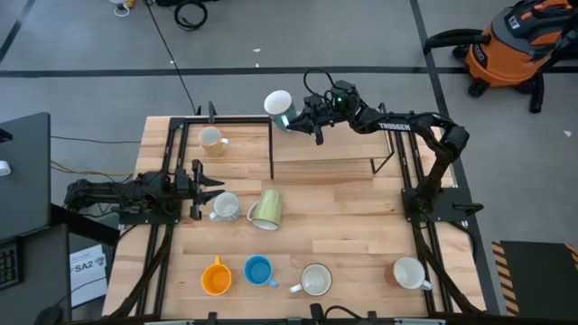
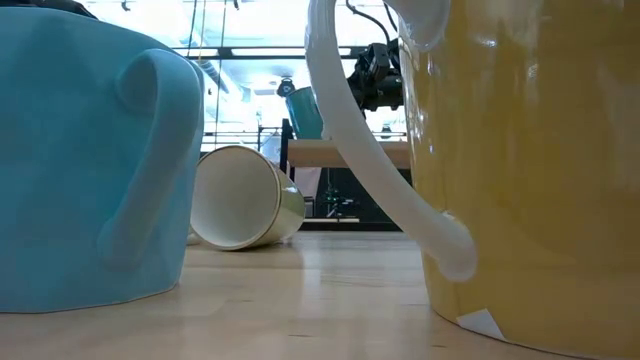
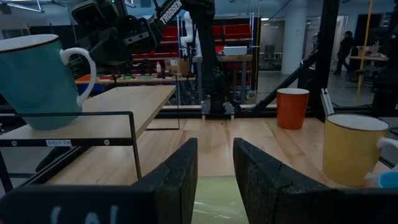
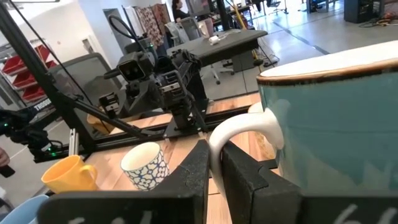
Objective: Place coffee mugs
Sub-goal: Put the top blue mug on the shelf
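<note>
Gripping teal mug [image 4: 336, 124] by handle, right hand [image 4: 214, 165] closed

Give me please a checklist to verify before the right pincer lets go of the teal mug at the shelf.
1. Right pincer shut on the handle of the teal mug: ok.
2. Mug base resting on the shelf: cannot tell.
3. Mug fully over the shelf, not past its end: cannot tell; it sits at the very end.
4. Shelf surface beside the mug bare: ok.
5. Left pincer far from the shelf, open, by the patterned mug on the table: ok.
</note>
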Controlling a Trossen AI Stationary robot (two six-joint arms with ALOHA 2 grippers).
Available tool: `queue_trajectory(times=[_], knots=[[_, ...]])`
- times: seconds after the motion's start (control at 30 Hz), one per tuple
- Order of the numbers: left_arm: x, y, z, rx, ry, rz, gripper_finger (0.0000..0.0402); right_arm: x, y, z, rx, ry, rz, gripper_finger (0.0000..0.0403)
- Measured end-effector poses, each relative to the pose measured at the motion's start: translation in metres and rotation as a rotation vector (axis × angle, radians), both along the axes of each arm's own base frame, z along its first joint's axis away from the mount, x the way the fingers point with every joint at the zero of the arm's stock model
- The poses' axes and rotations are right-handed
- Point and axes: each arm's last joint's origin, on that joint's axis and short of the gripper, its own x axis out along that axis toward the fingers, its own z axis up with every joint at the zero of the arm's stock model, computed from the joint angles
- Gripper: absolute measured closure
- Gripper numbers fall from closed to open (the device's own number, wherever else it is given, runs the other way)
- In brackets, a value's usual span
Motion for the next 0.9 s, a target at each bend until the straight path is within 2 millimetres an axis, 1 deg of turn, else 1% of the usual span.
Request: queue_trajectory(times=[0.57, 0.73, 0.9], knots=[[0.0000, 0.0000, 0.0001, 0.000, 0.000, 0.000, 0.0292, 0.0000, 0.0000, -0.0001, 0.003, 0.002, -0.001, 0.0359], [0.0000, 0.0000, 0.0001, 0.000, 0.000, 0.000, 0.0292, -0.0003, -0.0001, 0.0002, 0.048, 0.010, 0.007, 0.0330], [0.0000, 0.0000, 0.0000, 0.000, 0.000, 0.000, 0.0292, -0.0004, -0.0002, 0.0004, 0.051, 0.009, 0.009, 0.0297]])
